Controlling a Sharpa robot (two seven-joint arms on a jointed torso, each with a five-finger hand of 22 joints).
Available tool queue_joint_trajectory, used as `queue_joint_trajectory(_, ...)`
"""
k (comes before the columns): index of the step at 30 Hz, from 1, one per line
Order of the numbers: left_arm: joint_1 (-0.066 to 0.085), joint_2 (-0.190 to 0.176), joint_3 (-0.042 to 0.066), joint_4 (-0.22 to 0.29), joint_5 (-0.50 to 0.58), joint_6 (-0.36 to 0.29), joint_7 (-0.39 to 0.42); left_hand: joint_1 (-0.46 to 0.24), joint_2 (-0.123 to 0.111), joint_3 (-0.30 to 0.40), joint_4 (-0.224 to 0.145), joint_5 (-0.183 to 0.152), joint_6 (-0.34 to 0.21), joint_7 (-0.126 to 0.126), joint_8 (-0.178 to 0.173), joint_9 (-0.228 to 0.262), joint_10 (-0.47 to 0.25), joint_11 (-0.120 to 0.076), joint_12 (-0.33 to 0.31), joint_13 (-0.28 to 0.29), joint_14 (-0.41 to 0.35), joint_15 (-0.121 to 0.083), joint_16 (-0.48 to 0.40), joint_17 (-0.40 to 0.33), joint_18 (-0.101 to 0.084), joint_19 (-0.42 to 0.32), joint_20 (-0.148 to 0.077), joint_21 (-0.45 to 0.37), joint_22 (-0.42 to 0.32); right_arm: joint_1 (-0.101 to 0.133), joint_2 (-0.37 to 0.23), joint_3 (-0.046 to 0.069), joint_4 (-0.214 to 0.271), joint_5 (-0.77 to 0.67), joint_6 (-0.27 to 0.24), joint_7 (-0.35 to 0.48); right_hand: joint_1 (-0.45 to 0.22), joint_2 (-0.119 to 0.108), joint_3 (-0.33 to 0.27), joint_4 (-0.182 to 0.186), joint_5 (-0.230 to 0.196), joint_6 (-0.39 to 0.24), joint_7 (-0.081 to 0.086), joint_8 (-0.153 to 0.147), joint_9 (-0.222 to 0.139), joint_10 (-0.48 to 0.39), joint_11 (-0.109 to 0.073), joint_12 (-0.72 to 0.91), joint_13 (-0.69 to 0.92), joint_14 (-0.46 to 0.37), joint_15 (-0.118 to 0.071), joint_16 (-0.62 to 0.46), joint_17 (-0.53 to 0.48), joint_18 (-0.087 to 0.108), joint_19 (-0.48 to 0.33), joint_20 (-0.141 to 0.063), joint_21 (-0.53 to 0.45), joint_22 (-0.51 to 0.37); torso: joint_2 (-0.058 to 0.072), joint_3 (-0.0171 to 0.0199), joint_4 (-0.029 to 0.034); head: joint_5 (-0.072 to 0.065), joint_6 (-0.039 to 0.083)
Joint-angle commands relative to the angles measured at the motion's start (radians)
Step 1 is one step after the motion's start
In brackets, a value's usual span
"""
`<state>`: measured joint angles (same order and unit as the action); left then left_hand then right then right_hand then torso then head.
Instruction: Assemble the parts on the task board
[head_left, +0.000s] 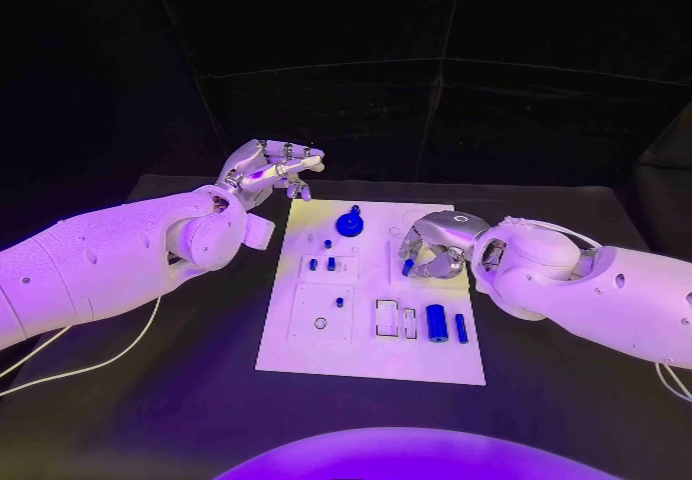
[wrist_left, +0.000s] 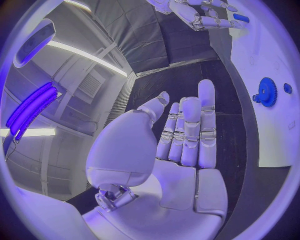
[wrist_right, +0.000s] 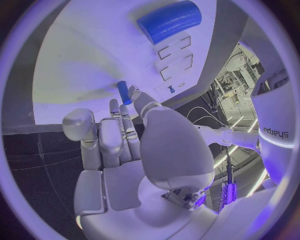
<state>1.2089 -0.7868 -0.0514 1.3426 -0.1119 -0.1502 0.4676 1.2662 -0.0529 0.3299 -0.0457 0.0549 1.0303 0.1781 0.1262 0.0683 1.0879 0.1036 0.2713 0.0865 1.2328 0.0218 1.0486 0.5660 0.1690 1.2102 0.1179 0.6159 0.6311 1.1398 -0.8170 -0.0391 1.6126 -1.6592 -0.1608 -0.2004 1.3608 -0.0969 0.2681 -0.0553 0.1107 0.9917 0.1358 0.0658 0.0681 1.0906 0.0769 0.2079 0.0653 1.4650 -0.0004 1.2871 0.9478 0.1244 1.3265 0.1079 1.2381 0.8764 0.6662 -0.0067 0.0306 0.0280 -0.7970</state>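
The white task board (head_left: 372, 352) lies in the middle of the black table. My right hand (head_left: 437, 246) hovers over the board's right side and reaches for a small blue peg (head_left: 408, 265) just below its fingertips; the right wrist view shows this peg (wrist_right: 124, 92) upright at the fingers. My left hand (head_left: 271, 170) is raised beyond the board's far left corner, fingers extended and holding nothing, as the left wrist view (wrist_left: 187, 135) confirms. A blue gear (head_left: 351, 222) stands near the board's far edge. A thick blue cylinder (head_left: 436, 322) and a slimmer blue piece (head_left: 460, 328) lie near the right front.
Two short blue pegs (head_left: 322, 264) stand in the board's left half, and another small one (head_left: 340, 300) sits in front of them. Rectangular recesses (head_left: 387, 317) lie left of the cylinder. Black table (head_left: 173, 400) surrounds the board; a white cable (head_left: 87, 365) trails at the left.
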Motion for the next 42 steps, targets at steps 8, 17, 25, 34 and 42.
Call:
queue_joint_trajectory(8, 0.001, 0.003, 0.001, -0.002, 0.004, 0.015, 0.002, 0.011, -0.001, -0.004, 0.0, -0.002, -0.01, 0.0, 0.006, 0.0, -0.005, 0.001, 0.004, 0.001, -0.007, -0.001, -0.003, -0.001, 0.013, -0.002, 0.002, -0.006, -0.002, 0.001, 0.015, 0.0, -0.013, -0.001, 0.037, 0.021, 0.024, 0.032, 0.073, -0.003, -0.022, 0.069, -0.001, 0.024, 0.008, 0.081, -0.01, 0.003, 0.0, 0.013, -0.018, 0.009, 0.014, -0.006, 0.01, -0.018, 0.005, 0.014, 0.0, 0.0001, 0.0002, 0.0, -0.003)
queue_joint_trajectory(17, 0.0, 0.003, 0.001, -0.003, 0.004, 0.017, 0.002, 0.011, -0.001, -0.004, 0.0, -0.002, -0.01, 0.0, 0.006, 0.0, -0.005, 0.001, 0.004, 0.001, -0.007, -0.001, -0.003, -0.001, 0.013, -0.002, 0.002, -0.006, -0.002, -0.002, 0.024, 0.0, -0.026, -0.044, 0.039, 0.003, 0.037, 0.04, 0.135, -0.018, -0.041, 0.125, -0.002, 0.038, 0.01, 0.137, -0.019, -0.01, 0.002, 0.015, -0.025, 0.019, 0.025, -0.007, 0.015, -0.026, 0.011, 0.023, 0.0, 0.0, -0.0004, 0.0, -0.005)
queue_joint_trajectory(25, 0.0, 0.002, 0.001, -0.004, 0.004, 0.017, 0.001, 0.011, -0.001, -0.004, 0.0, -0.002, -0.01, 0.0, 0.006, 0.0, -0.005, 0.001, 0.004, 0.001, -0.007, -0.001, -0.003, -0.001, 0.013, -0.002, 0.002, -0.006, -0.002, -0.004, 0.026, 0.0, -0.022, -0.06, -0.018, 0.013, 0.039, 0.037, 0.171, -0.03, -0.04, 0.134, 0.001, 0.034, 0.006, 0.149, -0.017, -0.028, 0.002, 0.015, -0.024, 0.022, 0.027, -0.009, 0.018, -0.027, 0.016, 0.031, -0.001, 0.0002, 0.0002, 0.0, -0.007)
queue_joint_trajectory(34, 0.0, 0.001, 0.001, -0.005, 0.004, 0.017, 0.001, 0.013, 0.0, -0.005, -0.001, -0.002, -0.011, 0.0, 0.007, 0.001, -0.006, 0.001, 0.006, 0.002, -0.008, -0.001, -0.003, -0.002, 0.013, -0.002, 0.002, -0.007, -0.002, -0.004, -0.021, 0.001, 0.052, -0.023, -0.114, 0.037, 0.03, 0.026, 0.197, -0.037, -0.031, 0.132, 0.005, 0.024, 0.002, 0.152, -0.014, -0.047, 0.001, 0.015, -0.022, 0.024, 0.026, -0.011, 0.024, -0.026, 0.024, 0.043, -0.002, -0.0008, -0.0018, 0.0, -0.005)
queue_joint_trajectory(42, 0.0, 0.002, 0.001, -0.006, 0.004, 0.017, 0.0, 0.013, 0.0, -0.005, -0.001, -0.002, -0.011, 0.0, 0.007, 0.001, -0.006, 0.001, 0.006, 0.002, -0.008, -0.001, -0.003, -0.002, 0.013, -0.002, 0.002, -0.007, -0.002, -0.003, -0.062, 0.004, 0.126, 0.01, -0.166, 0.053, 0.026, 0.021, 0.209, -0.04, -0.025, 0.131, 0.007, 0.019, 0.001, 0.151, -0.012, -0.057, 0.001, 0.015, -0.021, 0.026, 0.028, -0.01, 0.024, -0.025, 0.024, 0.043, -0.001, -0.0003, 0.0004, -0.001, -0.003)
